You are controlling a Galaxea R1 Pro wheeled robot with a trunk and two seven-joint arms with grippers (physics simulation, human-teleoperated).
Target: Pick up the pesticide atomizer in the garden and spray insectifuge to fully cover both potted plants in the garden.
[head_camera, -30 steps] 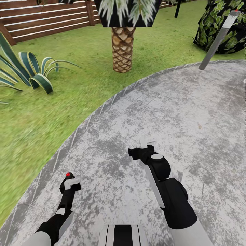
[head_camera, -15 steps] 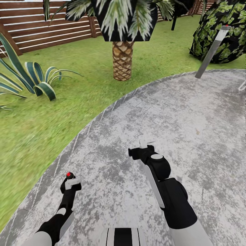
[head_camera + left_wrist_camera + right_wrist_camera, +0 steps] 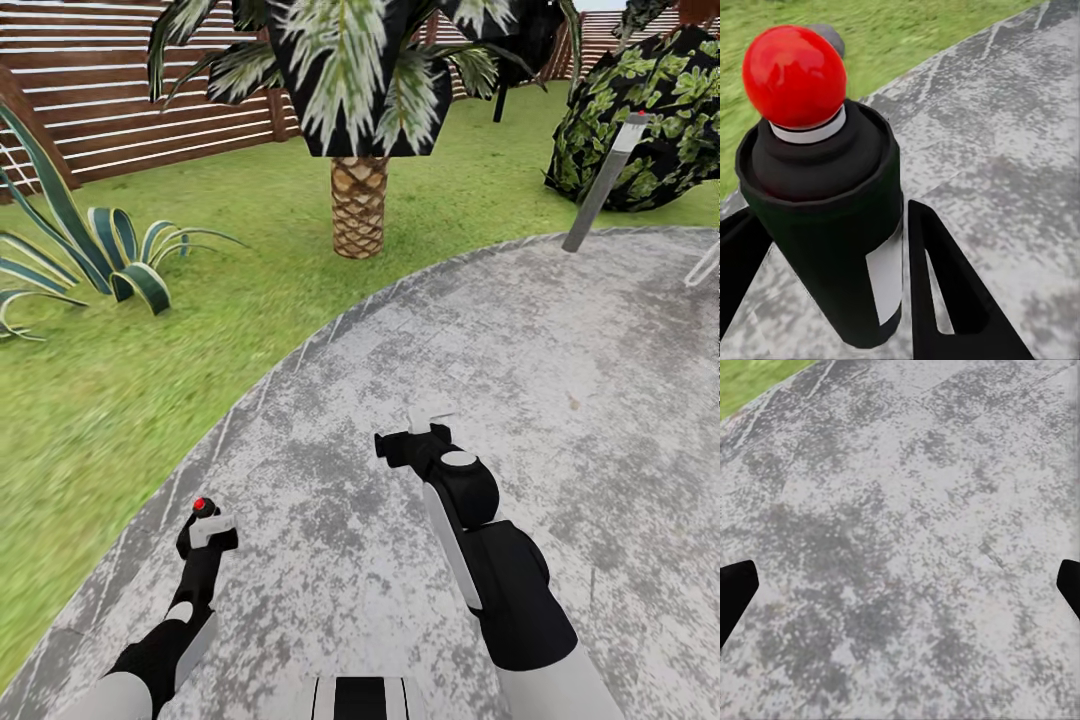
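The pesticide atomizer point(image 3: 204, 527), black with a thin white collar and a red ball-shaped top, stands upright in my left gripper point(image 3: 206, 538) low over the gravel patio point(image 3: 520, 340) of the garden. In the left wrist view the atomizer point(image 3: 825, 217) sits between the two black fingers point(image 3: 945, 292), and the left gripper point(image 3: 832, 300) is shut on its body. My right gripper point(image 3: 428, 418) hangs over the patio; its fingertips stand far apart in the right wrist view, so the right gripper point(image 3: 900, 589) is open and holds nothing. The potted plants are out of view.
Ahead stands a palm trunk point(image 3: 358, 205) on the lawn point(image 3: 120, 380). A striped agave point(image 3: 110, 255) grows at the left. A dark round bush point(image 3: 650, 120) and a leaning grey bollard lamp point(image 3: 598, 190) are at the right, with a brown slatted fence point(image 3: 150, 100) behind.
The whole picture has slid down, so the camera has moved; more of the palm crown and fence shows. Both arms keep their pose, and the atomizer stays in the left gripper.
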